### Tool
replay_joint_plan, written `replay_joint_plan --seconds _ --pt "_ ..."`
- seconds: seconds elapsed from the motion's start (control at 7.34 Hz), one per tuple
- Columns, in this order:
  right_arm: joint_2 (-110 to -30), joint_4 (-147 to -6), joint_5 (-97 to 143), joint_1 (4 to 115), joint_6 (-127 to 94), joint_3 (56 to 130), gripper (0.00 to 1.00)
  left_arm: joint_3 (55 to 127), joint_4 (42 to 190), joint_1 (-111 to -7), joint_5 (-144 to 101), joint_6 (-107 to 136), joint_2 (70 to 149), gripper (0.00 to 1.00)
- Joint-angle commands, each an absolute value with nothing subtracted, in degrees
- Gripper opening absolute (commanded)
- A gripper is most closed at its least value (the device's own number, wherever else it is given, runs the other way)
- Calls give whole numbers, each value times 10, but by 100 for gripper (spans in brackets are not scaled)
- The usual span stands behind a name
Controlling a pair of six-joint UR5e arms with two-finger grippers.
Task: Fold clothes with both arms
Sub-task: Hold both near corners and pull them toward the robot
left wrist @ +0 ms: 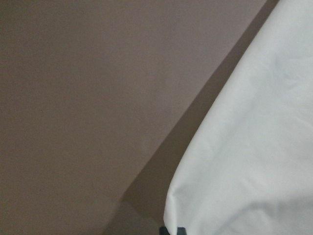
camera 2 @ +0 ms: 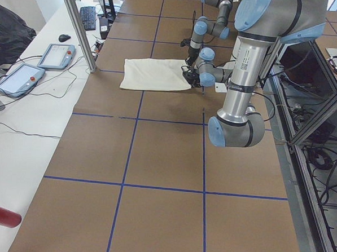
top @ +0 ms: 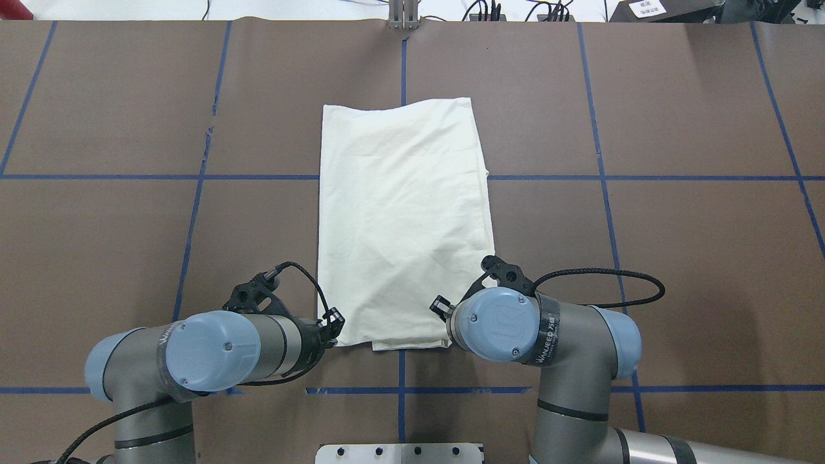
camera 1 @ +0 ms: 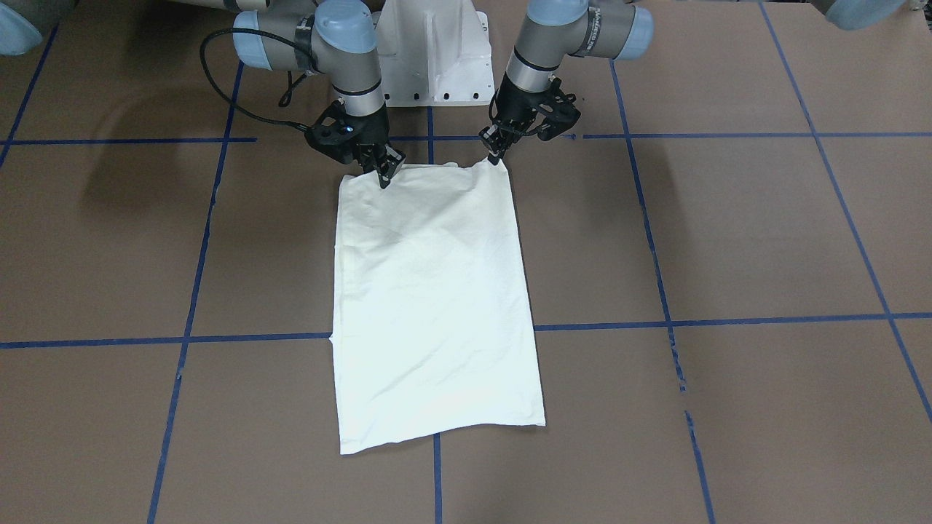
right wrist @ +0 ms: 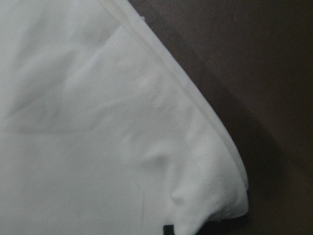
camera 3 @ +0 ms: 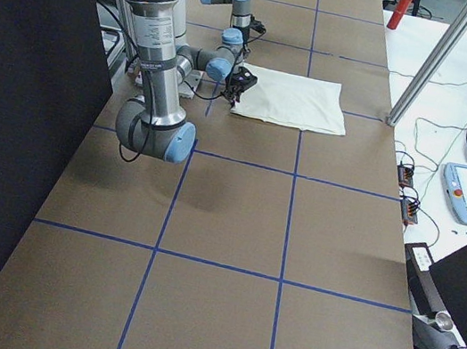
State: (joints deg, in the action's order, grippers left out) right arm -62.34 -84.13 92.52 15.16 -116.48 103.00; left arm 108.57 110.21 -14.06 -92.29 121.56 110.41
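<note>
The cream T-shirt (camera 1: 437,291) lies flat at the middle of the brown table (camera 1: 728,233). It is folded to a long rectangle, plain face up, and lies across one of the blue tape lines (camera 1: 728,319). In the front-facing view the left gripper (camera 1: 498,156) is clenched on one robot-side corner of the shirt, which rises in a small peak. The right gripper (camera 1: 384,175) is closing on the other robot-side corner. The overhead view hides the right gripper's fingers beneath the wrist's blue cap, but it shows the far hem lying free and a lower layer protruding at the near edge. The right wrist view shows a layered corner puckered at a dark fingertip (right wrist: 167,229); the left wrist view shows cloth raised above its shadow. A black band (top: 548,328) on the right arm carries white lettering, not reliably legible. The side views show a white bench (camera 2: 20,152) with two teach pendants (camera 2: 50,55), a keyboard (camera 2: 86,17) and a red cylinder (camera 2: 0,214).
</note>
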Motion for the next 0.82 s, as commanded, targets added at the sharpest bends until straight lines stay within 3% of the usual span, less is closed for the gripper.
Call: replay_joint_plan --seconds 0.0,0.68 --pt "-622 -838 927 154 -1163 1031 0 1086 1102 -141 -923 1216 1106 0" --pt "-646 -838 933 159 -1161 1082 0 1135 1093 -141 -922 1201 1096 0"
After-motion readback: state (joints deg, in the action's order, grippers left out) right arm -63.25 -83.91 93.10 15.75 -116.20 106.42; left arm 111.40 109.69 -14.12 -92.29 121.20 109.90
